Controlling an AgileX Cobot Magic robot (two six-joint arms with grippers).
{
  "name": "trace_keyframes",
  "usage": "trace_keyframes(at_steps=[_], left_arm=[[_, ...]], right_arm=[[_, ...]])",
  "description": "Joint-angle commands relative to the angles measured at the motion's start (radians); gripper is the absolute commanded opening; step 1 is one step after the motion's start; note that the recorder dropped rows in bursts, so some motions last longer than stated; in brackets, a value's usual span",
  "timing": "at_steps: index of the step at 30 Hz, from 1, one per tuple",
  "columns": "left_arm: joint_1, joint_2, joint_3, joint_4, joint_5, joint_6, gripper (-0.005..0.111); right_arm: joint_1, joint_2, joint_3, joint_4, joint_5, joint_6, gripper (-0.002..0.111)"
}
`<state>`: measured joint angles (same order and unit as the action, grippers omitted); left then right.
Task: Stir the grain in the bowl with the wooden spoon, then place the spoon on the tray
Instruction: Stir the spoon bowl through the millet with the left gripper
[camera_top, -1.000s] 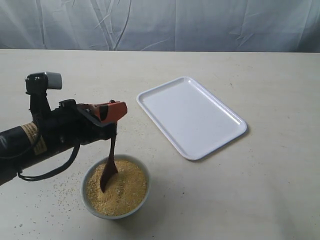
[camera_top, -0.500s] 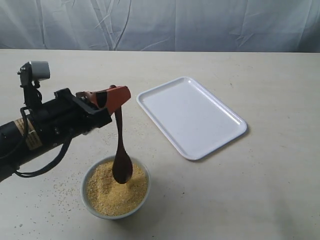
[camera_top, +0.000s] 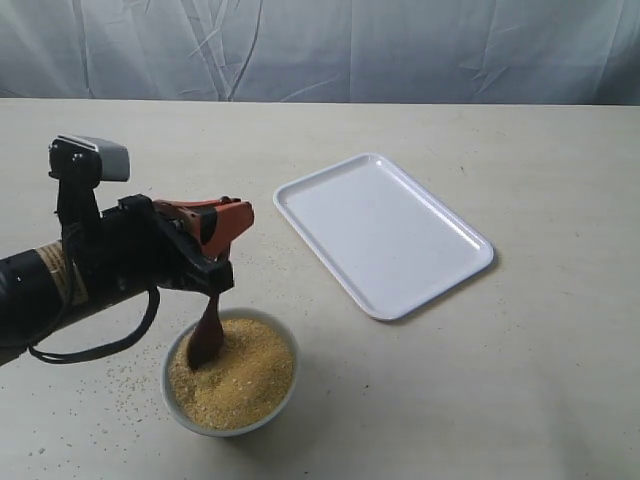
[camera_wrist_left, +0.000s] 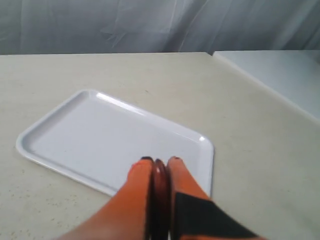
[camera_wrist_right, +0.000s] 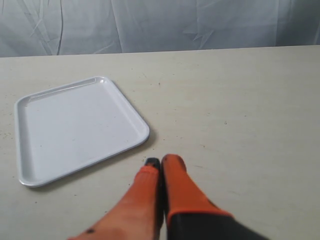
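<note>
Pale tabletop (camera_top: 520, 380): only exterior view shows spoon (camera_top: 205, 342) dipped into grain (camera_top: 245, 372) in bowl (camera_top: 232, 428).

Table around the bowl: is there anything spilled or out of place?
Yes. Specks of grain lie scattered on the table left of the bowl in the exterior view, outside its rim. The tray looks clean.

Robot lab test bench, by the look of it: plain cream table (camera_top: 520, 400) against a wrinkled grey-white cloth backdrop (camera_top: 400, 50), a cabled black robot arm (camera_top: 90, 275) carrying a small camera module (camera_top: 92, 157), with a white tray (camera_top: 380, 235) and a bowl (camera_top: 250, 425) laid out as props.
</note>
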<state>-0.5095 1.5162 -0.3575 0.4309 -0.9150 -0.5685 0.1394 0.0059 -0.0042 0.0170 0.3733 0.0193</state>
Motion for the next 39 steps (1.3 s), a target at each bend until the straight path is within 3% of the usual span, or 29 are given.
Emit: trace_keyframes(at_steps=[1,6,15,26,34,39], left_arm=[[-0.001,-0.004,0.005,0.054,-0.046,-0.074,0.0],[-0.001,-0.004,0.005,0.076,-0.063,-0.151,0.0],[-0.001,-0.005,0.005,0.042,-0.287,-0.084,0.0],[-0.001,-0.003,0.005,0.031,-0.028,0.1,0.0],[-0.001,0.053,0.005,0.085,-0.02,0.059,0.0],[-0.001,0.1,0.005,0.151,-0.11,-0.006,0.0]], right_arm=[[-0.006,-0.006,0.004,0.0,-0.011,-0.001,0.003],[-0.006,-0.006,0.004,0.0,-0.011,-0.001,0.003],[-0.006,-0.006,0.004,0.0,-0.011,-0.001,0.003],[-0.006,-0.006,0.004,0.0,-0.007,-0.001,0.003],[-0.006,-0.006,0.004,0.0,-0.007,-0.001,0.003],[-0.006,-0.006,0.004,0.0,-0.012,-0.001,0.003]])
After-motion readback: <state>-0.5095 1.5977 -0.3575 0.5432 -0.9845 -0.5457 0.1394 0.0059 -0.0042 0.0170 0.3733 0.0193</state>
